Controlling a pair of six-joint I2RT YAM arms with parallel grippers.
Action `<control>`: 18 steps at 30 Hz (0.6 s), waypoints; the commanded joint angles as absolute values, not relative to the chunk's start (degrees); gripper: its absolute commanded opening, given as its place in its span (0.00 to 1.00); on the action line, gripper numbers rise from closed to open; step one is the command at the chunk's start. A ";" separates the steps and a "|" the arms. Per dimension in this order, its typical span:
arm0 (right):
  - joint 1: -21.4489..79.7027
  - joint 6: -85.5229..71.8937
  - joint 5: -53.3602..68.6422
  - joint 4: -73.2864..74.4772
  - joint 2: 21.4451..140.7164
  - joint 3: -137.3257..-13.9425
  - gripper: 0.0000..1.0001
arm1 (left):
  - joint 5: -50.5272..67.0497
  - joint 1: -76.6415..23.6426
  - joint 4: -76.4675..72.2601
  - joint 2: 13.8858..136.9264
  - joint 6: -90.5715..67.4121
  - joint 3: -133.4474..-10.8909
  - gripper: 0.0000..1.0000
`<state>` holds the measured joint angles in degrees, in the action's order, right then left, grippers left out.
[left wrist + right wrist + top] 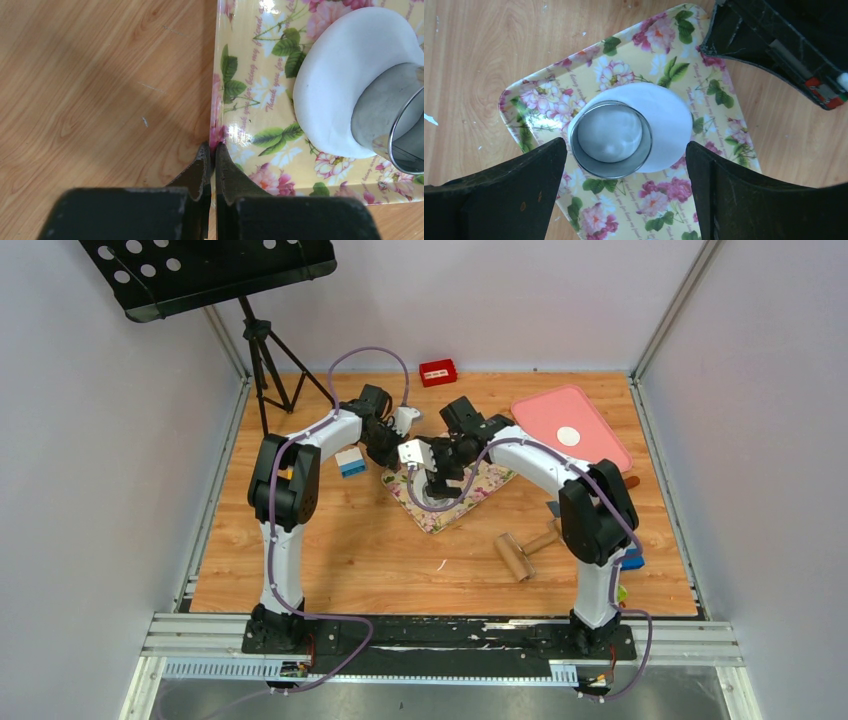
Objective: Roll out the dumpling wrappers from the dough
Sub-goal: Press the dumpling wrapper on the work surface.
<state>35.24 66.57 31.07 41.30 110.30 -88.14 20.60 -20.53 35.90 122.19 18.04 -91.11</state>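
Spread jaws of the right gripper (625, 147) flank a shiny metal ring cutter (610, 169) set on the soft white oval of dough (671, 125), on a yellow floral tray (549, 95) on the wooden desk (330, 550). Jaws of the left gripper (212, 150) are pressed together at that tray's edge, possibly nipping it. Dough looks light, limp, tear-prone: lift it from under its rim. Any cut inside the ring is hidden. 1 round white wrapper (568, 436) lies on the pink tray (600, 445).

Ring (382, 117) cut off by the left wrist view's right edge, hiding part of the dough (335, 80); tray (250, 65) cropped above.
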 commanded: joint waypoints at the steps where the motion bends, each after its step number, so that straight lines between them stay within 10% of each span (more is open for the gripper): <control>1: 35.51 62.31 33.64 41.33 112.61 -89.66 0.89 | 18.54 -21.09 40.08 125.33 17.31 -88.60 0.00; 18: 35.51 60.57 29.57 37.44 114.97 -86.41 0.83 | 18.73 -21.09 39.95 125.38 17.09 -88.51 0.00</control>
